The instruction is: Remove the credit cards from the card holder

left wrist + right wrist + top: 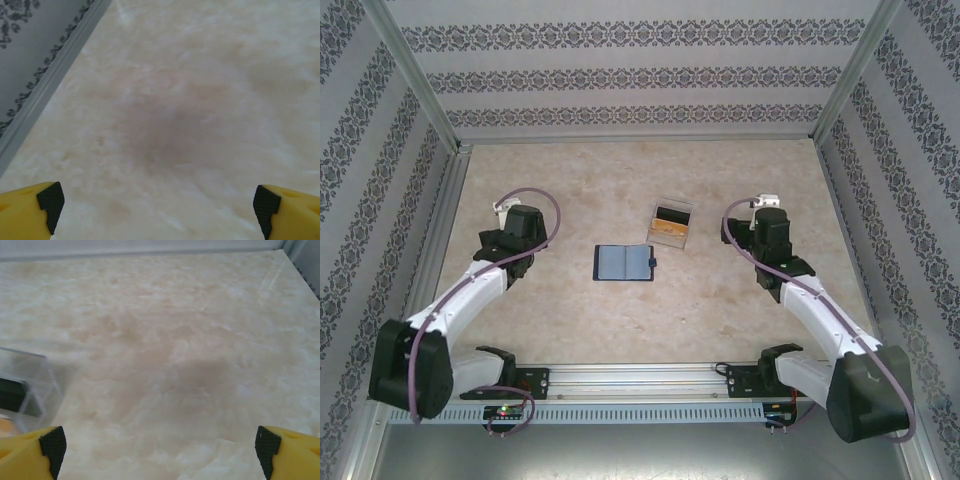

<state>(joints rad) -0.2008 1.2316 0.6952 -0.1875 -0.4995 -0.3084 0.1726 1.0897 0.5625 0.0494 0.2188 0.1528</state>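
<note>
The card holder (624, 262) lies open and flat at the table's middle, showing two bluish-grey inner panels and a small tab on its right side. Up and right of it stands a clear plastic box (672, 224) with a tan-orange credit card (669, 235) and something dark inside. My left gripper (510, 215) hangs to the left of the holder, well apart from it, and its jaws (157, 205) stand open over bare table. My right gripper (765, 218) is to the right of the box, open (160, 445) and holding nothing. The box (30, 390) sits at the left edge of the right wrist view.
The marble-look table (650, 330) is fenced by patterned walls with metal rails (440, 230) at the left, back and right. A rail (45, 85) runs close past my left gripper. Bare table lies in front of the holder, towards the arm bases (640, 380).
</note>
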